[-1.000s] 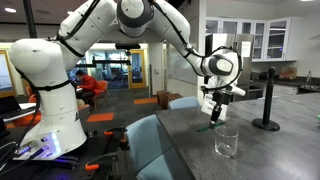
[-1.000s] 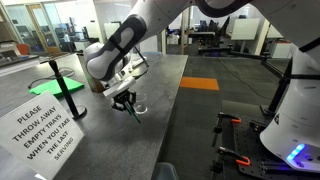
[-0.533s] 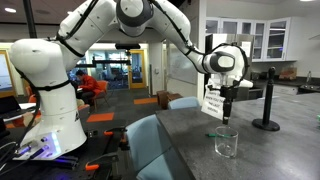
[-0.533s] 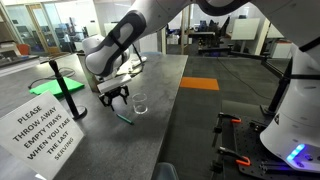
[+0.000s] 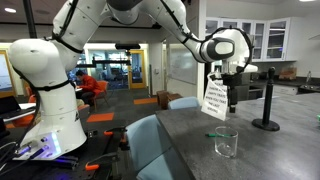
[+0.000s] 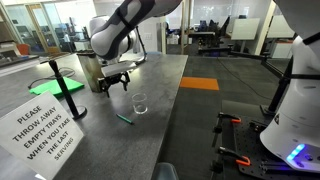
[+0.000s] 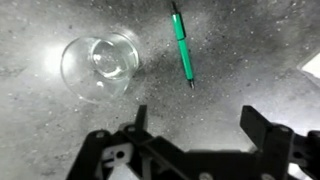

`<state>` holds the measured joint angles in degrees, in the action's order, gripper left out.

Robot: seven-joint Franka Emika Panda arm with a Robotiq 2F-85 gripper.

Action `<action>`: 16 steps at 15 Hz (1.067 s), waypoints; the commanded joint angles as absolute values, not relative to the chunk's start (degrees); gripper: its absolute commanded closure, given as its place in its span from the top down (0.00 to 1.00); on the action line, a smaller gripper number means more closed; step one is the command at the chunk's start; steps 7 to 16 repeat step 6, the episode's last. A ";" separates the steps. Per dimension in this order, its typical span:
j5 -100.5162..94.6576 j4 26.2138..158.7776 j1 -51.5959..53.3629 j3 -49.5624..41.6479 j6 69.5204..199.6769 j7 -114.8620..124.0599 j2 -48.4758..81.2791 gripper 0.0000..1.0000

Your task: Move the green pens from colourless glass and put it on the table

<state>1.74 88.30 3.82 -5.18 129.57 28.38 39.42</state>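
- in an exterior view, the gripper [image 5: 232, 100] hangs in the air above the grey table [image 5: 185, 140], at 12 o'clock from the clear glass [image 5: 226, 143], which stands upright. the green pen [image 5: 215, 135] lies flat on the table just beside the glass, at 10 o'clock from it. a black post [image 5: 267, 100] stands at 2 o'clock from the glass.
- in an exterior view, the gripper [image 6: 117, 82] sits at 10 o'clock from the glass [image 6: 140, 103], apart from it. the green pen [image 6: 125, 118] lies on the table [image 6: 175, 90] at 7 o'clock from the glass. a white sign [image 6: 45, 125] with black lettering stands further out at 8 o'clock.
- in the wrist view, the gripper [image 7: 198, 125] comes in from 6 o'clock, its dark fingers [image 7: 262, 128] spread wide with nothing between them (jaws released). the glass [image 7: 98, 65] is seen from above and looks empty. the green pen [image 7: 181, 42] lies at 3 o'clock from it, not touching, running roughly from 12 to 6.
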 commanded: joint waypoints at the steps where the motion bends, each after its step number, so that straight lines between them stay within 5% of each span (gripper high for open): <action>1: 0.47 96.05 3.59 -5.40 130.14 23.31 31.79 1.00; 16: -2.04 103.14 2.79 -5.19 132.24 17.92 23.33 1.00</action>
